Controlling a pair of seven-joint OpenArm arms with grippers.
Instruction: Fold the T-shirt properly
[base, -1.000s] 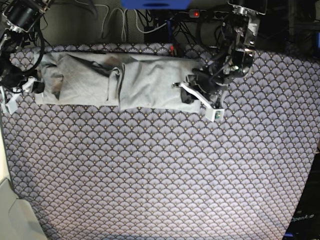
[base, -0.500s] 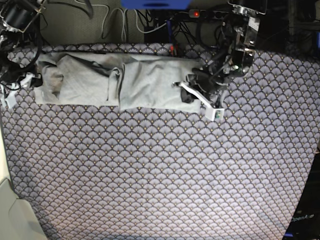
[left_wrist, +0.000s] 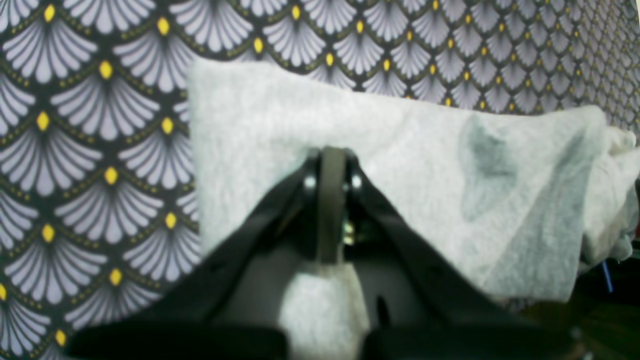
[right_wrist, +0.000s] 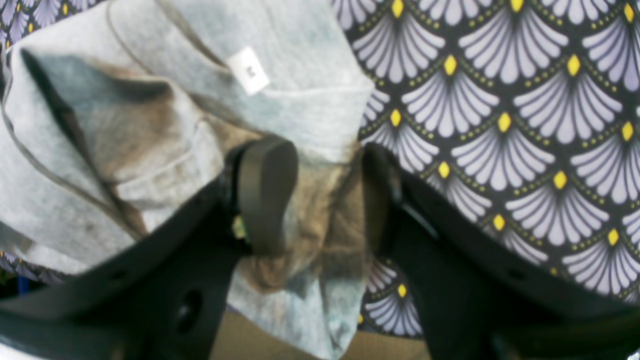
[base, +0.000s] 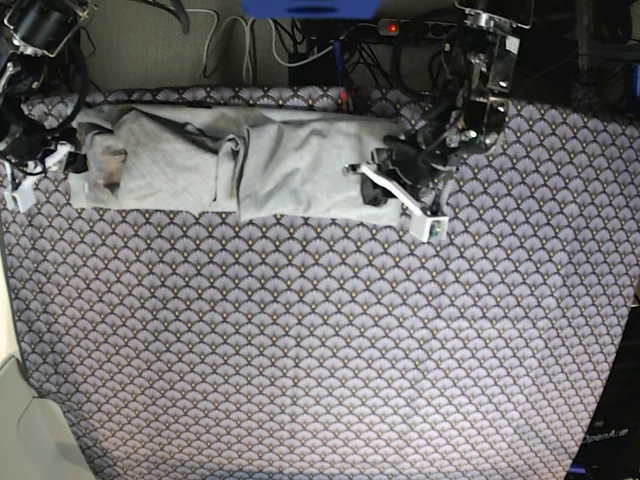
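Observation:
The light grey T-shirt (base: 240, 165) lies as a long folded strip along the far edge of the table. In the base view my left gripper (base: 385, 182) sits at the strip's right end. Seen from the left wrist, my left gripper (left_wrist: 332, 157) is shut above the T-shirt (left_wrist: 425, 150). My right gripper (base: 62, 162) is at the strip's left end. In the right wrist view my right gripper (right_wrist: 322, 172) is open, its fingers (right_wrist: 265, 190) straddling the crumpled edge of the T-shirt (right_wrist: 165, 130), near a small white label (right_wrist: 248, 70).
The purple-grey fan-patterned tablecloth (base: 320, 350) covers the table in front of the shirt. Cables and a power strip (base: 400, 28) run behind the far edge. A pale surface (base: 25, 430) shows at the near left corner.
My right gripper has shifted slightly toward the far edge at the shirt's left end, and the folds there have moved a little. The left gripper holds still.

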